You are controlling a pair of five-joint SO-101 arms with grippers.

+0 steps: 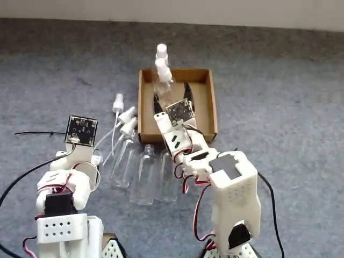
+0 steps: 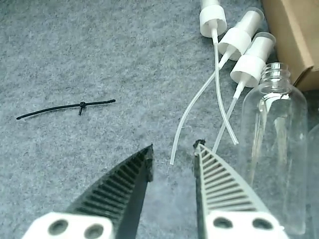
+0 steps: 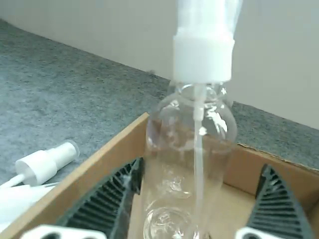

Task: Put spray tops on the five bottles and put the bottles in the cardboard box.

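Black ribbed fingers of the right end effector (image 3: pixel 202 172) stand wide apart, 1 on each side of a clear bottle (image 3: pixel 172 134), gripping nothing. Whether either finger touches the glass cannot be told. The bottle stands upright inside the cardboard box (image 3: pixel 99 172), by its far wall, with a white spray top (image 3: pixel 203 55) fitted and a dip tube (image 3: pixel 198 149) running down inside. Seen from above, 2 white tops appear one past the other at that wall; whether they belong to 1 bottle or 2 cannot be told. The box sits open-topped toward the middle of the far edge of the grey bench (image 2: pixel 75 50).

The left end effector (image 2: pixel 174 147) hovers low toward the front left corner, partly open and empty, its tips just beside the loose tube ends of 3 unfitted spray tops (image 2: pixel 239 40). These lie between the box and the left edge. 3 uncapped bottles (image 1: pixel 144 172) lie side by side between the box and the front edge. A black cable tie (image 2: pixel 65 107) lies toward the left edge.
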